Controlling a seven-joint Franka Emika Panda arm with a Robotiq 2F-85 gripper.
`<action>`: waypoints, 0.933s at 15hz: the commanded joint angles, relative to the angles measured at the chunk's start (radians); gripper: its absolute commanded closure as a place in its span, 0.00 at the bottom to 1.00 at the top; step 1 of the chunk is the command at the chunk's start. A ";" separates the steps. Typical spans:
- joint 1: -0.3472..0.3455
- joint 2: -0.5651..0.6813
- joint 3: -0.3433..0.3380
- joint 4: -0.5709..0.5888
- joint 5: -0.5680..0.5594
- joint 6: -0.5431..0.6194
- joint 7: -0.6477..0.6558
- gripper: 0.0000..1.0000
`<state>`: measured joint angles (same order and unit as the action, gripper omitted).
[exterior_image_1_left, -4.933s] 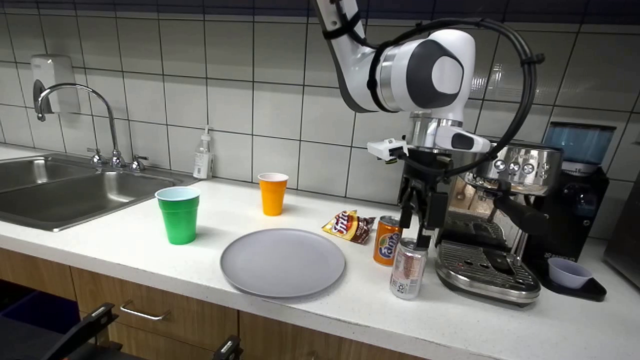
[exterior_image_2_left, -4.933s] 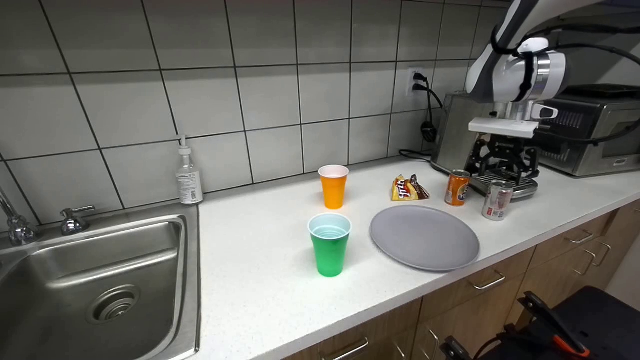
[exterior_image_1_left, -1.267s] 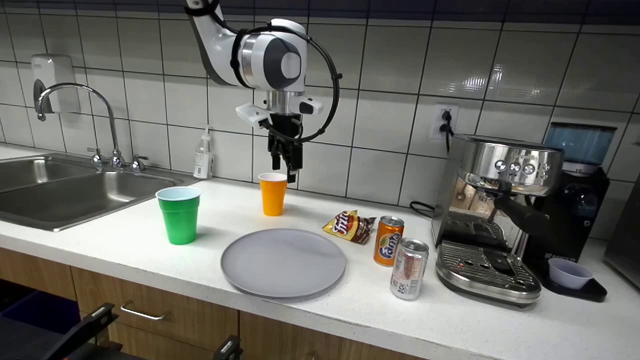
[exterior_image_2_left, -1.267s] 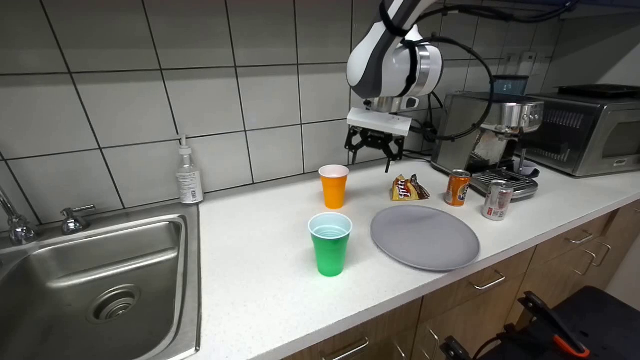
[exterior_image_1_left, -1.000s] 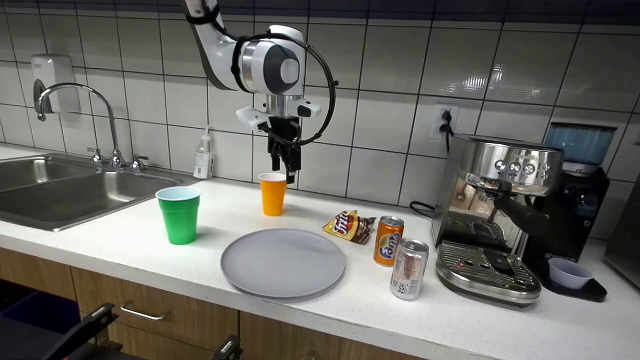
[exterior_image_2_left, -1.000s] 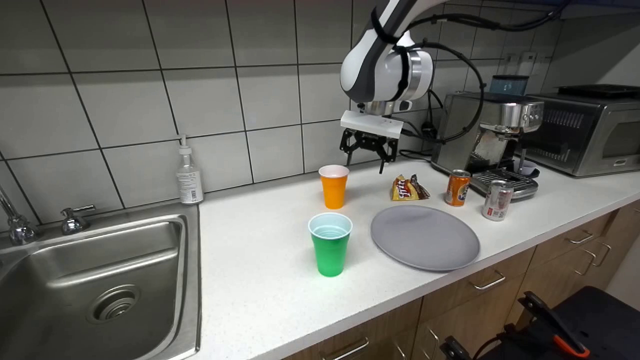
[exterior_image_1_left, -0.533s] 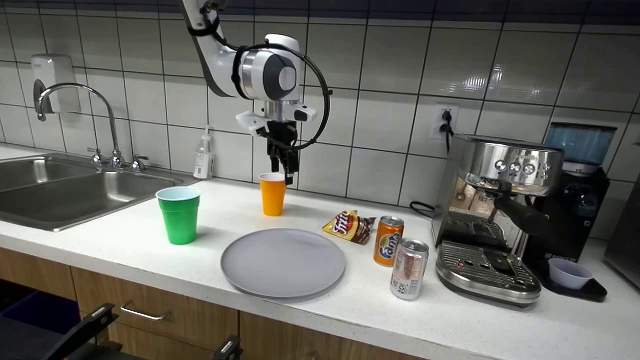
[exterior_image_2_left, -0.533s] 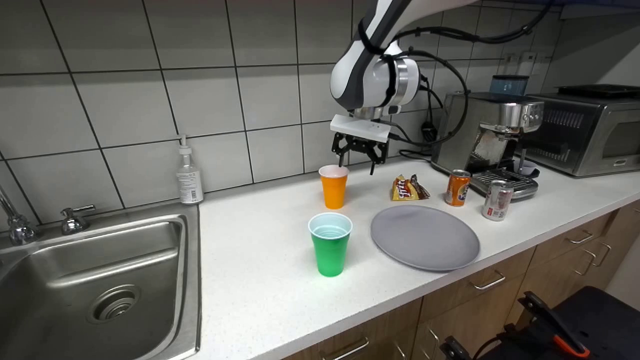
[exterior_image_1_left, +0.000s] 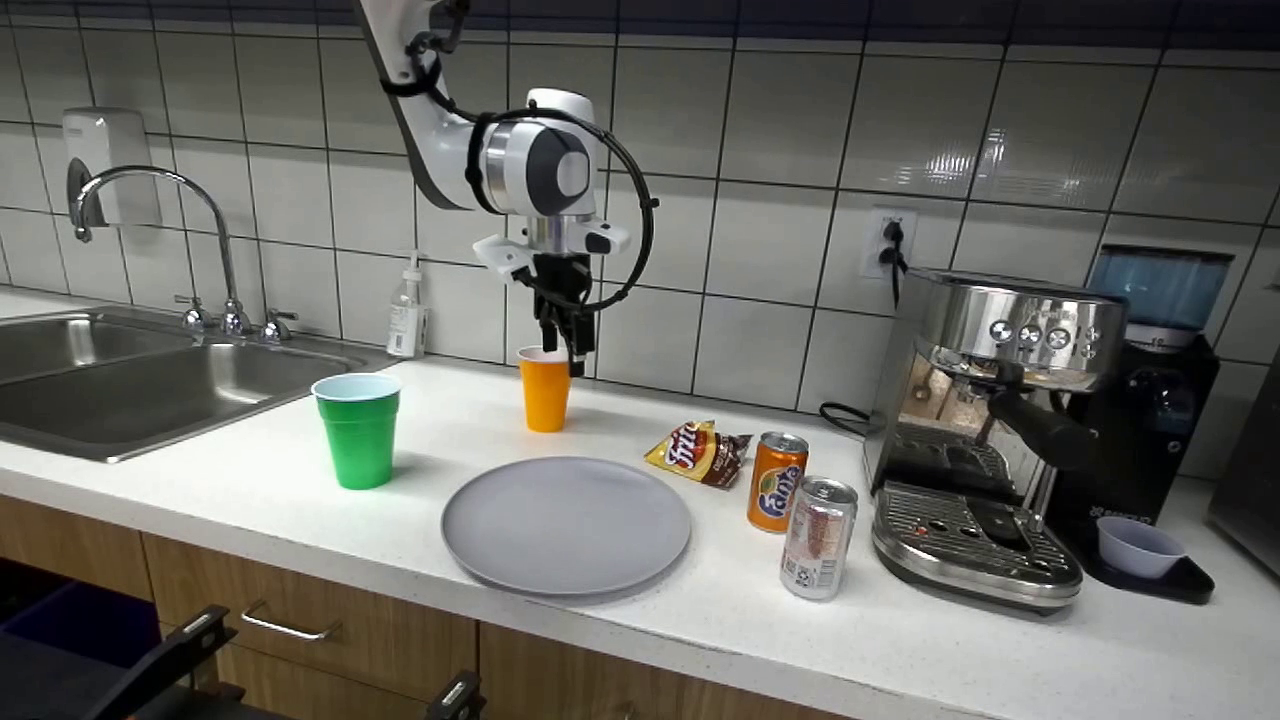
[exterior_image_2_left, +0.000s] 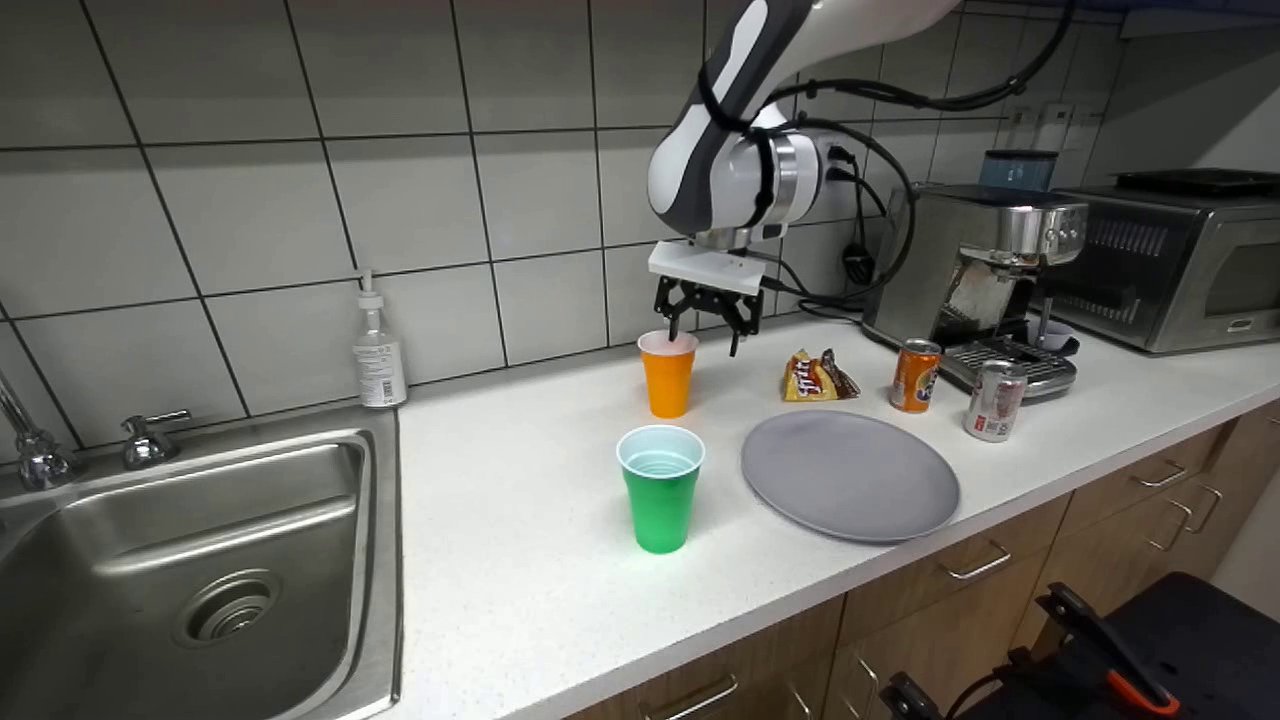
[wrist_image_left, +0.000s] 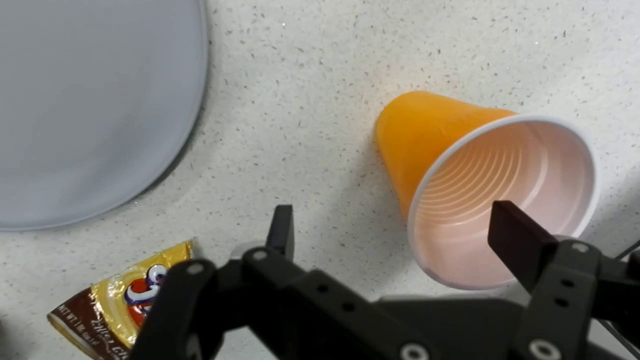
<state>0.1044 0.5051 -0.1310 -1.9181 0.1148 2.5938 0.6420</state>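
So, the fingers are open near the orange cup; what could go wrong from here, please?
In the wrist view, one of the open fingers overlaps the orange cup, so lowering straight down might snag it. The cup stands upright and looks empty, so even a small bump could probably tip it over.
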 joint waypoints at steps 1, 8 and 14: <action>0.012 0.030 -0.018 0.045 -0.020 -0.017 0.036 0.00; 0.015 0.049 -0.024 0.053 -0.019 -0.024 0.036 0.00; 0.015 0.056 -0.023 0.055 -0.015 -0.026 0.034 0.40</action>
<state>0.1074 0.5510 -0.1426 -1.8916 0.1148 2.5928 0.6442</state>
